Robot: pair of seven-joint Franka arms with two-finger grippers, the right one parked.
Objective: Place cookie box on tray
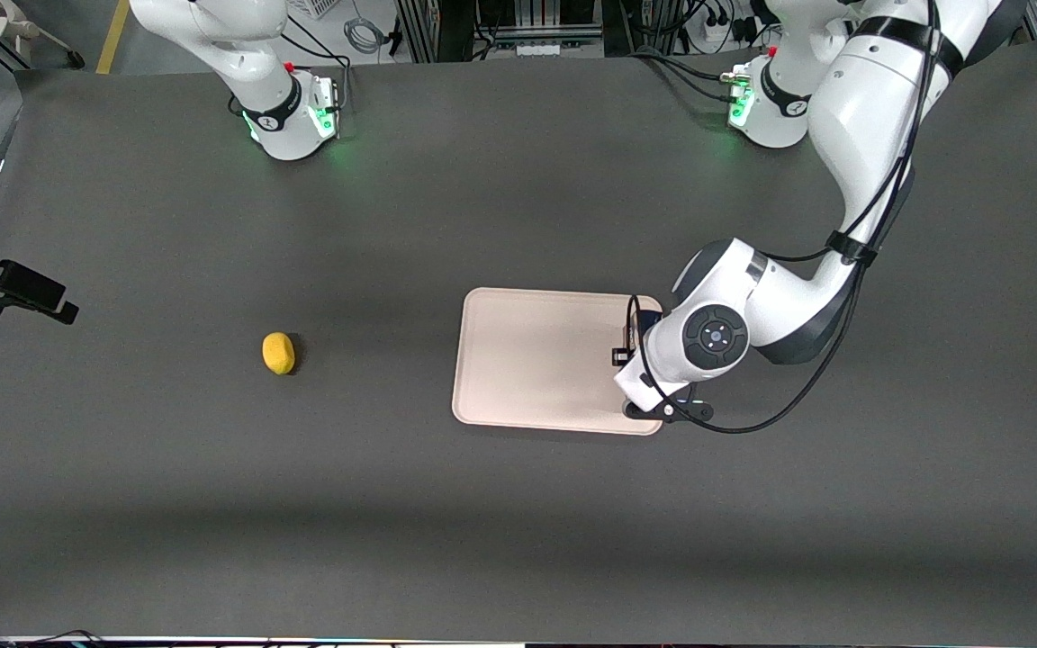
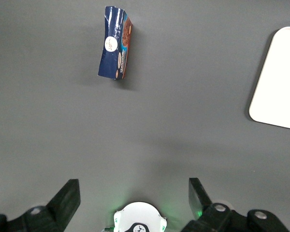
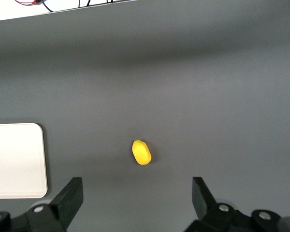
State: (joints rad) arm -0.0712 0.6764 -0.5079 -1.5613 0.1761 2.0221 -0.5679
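The cookie box (image 2: 115, 43), a dark blue carton with a brown cookie picture and white oval logos, lies on the dark mat in the left wrist view. It is apart from the tray and well clear of my fingers. The arm hides it in the front view. The pale pink tray (image 1: 536, 355) lies flat near the table's middle, and its rounded edge shows in the left wrist view (image 2: 280, 82). My left gripper (image 2: 135, 186) is open and empty, held above the mat. In the front view, the gripper (image 1: 662, 405) hangs over the tray's edge toward the working arm's end.
A small yellow lemon-like object (image 1: 278, 352) lies on the mat toward the parked arm's end; it also shows in the right wrist view (image 3: 141, 152). The working arm's white base (image 2: 137, 220) with a green light shows between my fingers. A black device (image 1: 14, 288) sits at the table edge.
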